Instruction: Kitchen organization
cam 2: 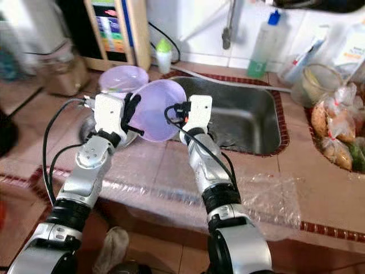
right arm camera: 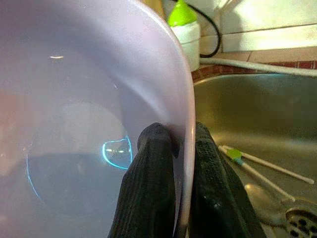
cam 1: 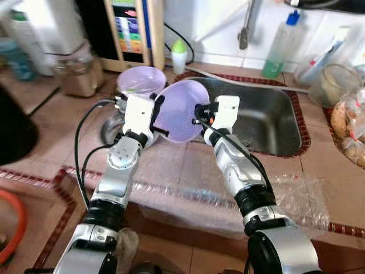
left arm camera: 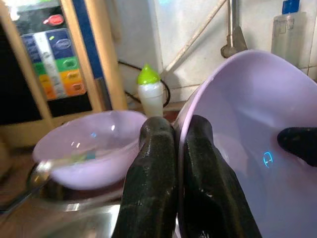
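A pale lilac plastic bowl (cam 1: 181, 109) is tipped up on edge above the counter's (cam 1: 171, 165) sink corner, hollow facing the robot, rim pinched on both sides. A second lilac bowl (cam 1: 141, 80) sits upright just behind it.

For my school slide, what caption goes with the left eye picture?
Both grippers, left and right, pinch a tilted purple bowl beside the sink.

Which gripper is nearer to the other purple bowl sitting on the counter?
Left. The left gripper pinches the held bowl's rim just beside the second bowl; the right gripper grips the far rim, toward the sink.
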Robot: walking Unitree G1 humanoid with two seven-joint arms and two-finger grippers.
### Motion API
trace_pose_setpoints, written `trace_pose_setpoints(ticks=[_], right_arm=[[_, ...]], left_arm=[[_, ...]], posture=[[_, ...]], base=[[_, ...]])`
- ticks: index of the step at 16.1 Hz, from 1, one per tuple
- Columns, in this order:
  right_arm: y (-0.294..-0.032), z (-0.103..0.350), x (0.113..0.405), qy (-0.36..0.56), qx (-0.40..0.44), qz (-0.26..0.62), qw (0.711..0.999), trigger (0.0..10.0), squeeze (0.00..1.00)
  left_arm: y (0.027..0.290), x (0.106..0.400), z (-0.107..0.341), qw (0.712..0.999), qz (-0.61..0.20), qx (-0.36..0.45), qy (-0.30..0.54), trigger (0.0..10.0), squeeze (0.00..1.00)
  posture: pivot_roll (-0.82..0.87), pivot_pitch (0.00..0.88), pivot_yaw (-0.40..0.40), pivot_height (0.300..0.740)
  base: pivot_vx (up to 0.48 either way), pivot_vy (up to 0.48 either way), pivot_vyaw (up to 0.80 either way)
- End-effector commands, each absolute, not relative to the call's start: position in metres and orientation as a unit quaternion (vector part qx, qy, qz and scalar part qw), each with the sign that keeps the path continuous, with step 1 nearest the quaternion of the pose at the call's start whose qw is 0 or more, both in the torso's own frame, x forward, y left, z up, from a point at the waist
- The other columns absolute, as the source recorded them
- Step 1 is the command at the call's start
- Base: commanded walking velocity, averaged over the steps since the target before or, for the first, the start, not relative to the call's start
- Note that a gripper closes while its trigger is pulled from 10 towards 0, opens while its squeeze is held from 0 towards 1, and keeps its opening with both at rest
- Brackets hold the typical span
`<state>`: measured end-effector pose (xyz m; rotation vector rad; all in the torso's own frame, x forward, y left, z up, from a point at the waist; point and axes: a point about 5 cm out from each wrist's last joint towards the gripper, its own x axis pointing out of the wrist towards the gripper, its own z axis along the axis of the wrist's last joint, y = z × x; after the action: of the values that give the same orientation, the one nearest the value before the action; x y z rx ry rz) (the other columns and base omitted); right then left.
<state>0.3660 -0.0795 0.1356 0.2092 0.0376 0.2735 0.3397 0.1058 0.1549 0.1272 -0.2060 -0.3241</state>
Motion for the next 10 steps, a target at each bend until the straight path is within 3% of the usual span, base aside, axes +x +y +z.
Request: trace_pose_setpoints(ticks=[1, 2, 10], right_arm=[[-0.174, 0.143, 0.375, 0.005, 0.097, -0.112, 0.989, 0.0, 0.0], [-0.174, 0.143, 0.376, 0.004, 0.097, -0.113, 0.989, 0.0, 0.0], [-0.179, 0.141, 0.383, 0.014, 0.037, -0.176, 0.984, 0.0, 0.0]], left_arm=[[0.112, 0.331, 0.163, 0.974, -0.177, 0.049, -0.133, 10.0, 0.64], [0.113, 0.33, 0.162, 0.974, -0.177, 0.047, -0.13, 10.0, 1.0], [0.104, 0.32, 0.159, 0.964, -0.233, 0.049, -0.117, 10.0, 1.0]], posture=[[-0.01, 0.0, 0.03, 0.74], [0.0, 0.0, 0.029, 0.74], [0.02, 0.0, 0.029, 0.74]], base=[[0.0, 0.0, 0.0], [0.0, 0.0, 0.0], [0.0, 0.0, 0.0]])
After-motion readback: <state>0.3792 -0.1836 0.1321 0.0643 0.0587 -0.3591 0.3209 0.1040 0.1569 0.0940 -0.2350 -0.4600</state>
